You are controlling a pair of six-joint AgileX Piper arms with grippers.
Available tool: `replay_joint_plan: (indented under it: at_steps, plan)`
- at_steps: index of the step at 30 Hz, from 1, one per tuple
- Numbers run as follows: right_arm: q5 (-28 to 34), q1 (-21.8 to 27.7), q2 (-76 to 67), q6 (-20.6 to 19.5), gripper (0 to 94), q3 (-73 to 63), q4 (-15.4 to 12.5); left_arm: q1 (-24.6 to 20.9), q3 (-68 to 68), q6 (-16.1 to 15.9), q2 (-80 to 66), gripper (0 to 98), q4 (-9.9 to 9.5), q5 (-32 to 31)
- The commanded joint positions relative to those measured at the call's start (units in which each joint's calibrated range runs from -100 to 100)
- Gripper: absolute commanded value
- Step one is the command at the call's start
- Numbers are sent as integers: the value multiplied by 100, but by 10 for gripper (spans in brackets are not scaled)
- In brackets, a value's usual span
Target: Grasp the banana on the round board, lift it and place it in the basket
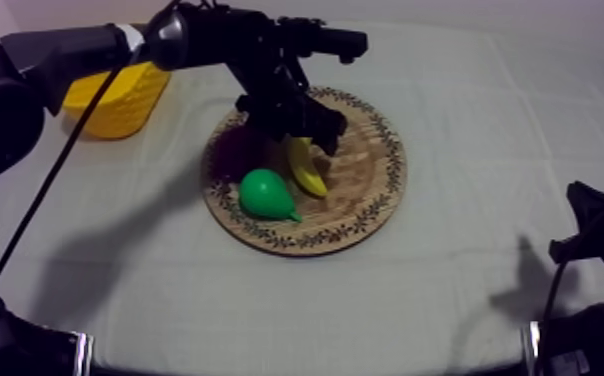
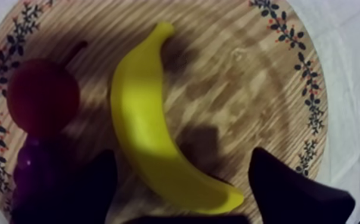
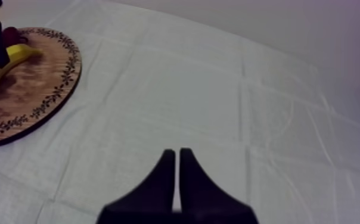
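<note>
L gripper (image 1: 306, 135) hangs over the wooden board (image 1: 371, 205) mid-table, w/ the arm reaching in from the far left. On the L wrist cam its fingers (image 2: 289, 190) stand wide apart w/ nothing gripped. They straddle one end of the banana (image 2: 146, 131), which lies flat on the board btwn them. One finger is clear of the banana, w/ bare wood showing in the gap. The other is right by the banana's edge; can't tell if it touches, since finger, shadow and grapes (image 2: 36, 173) all run together dark there. Both fingers are cut off at the frame edge, and I can't judge how high they sit above the wood.

Small red fruit (image 2: 42, 98) lies beside the banana's middle w/ a thin strip of wood btwn them; the grapes are right against it.

From the top cam the gripper hides the banana's far end and part of the grapes. The pear (image 1: 266, 195) sits on the near-left of the board, just left of the banana's near end; contact unclear.

Yellow basket (image 1: 116, 100) stands far left, well apart from the board and partly behind the L arm. Can't see its inside.

R gripper (image 3: 176, 152) has its fingers pressed together into a narrow wedge, holding nothing. It is over bare cloth (image 3: 230, 101), well right of the board. On the top cam the R arm sits low at near right, cut off by the edge.
</note>
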Motion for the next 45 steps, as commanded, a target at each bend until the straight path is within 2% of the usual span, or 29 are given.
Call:
replay_joint_plan:
  at_steps: [1, 8, 15, 22, 32, 45]
  plan:
    - [-1, -2, 2, 2, 4, -3, 0, 9, -38, 11, 43, 783, 5, 21]
    - [-1, -2, 2, 2, 4, -3, 0, 29, -138, -98, 178, 736, 124, 69]
    - [-1, -2, 2, 2, 4, -3, 0, 8, -113, -31, 257, 694, 143, 71]
    - [-1, -2, 2, 2, 4, -3, 0, -46, -198, 50, 377, 522, 150, 184]
    - [-1, -2, 2, 2, 4, -3, 0, -62, -439, 143, 556, 372, 122, 399]
    - [-1, -8, 2, 2, 4, -3, 0, -91, -748, 197, 786, 296, 118, 663]
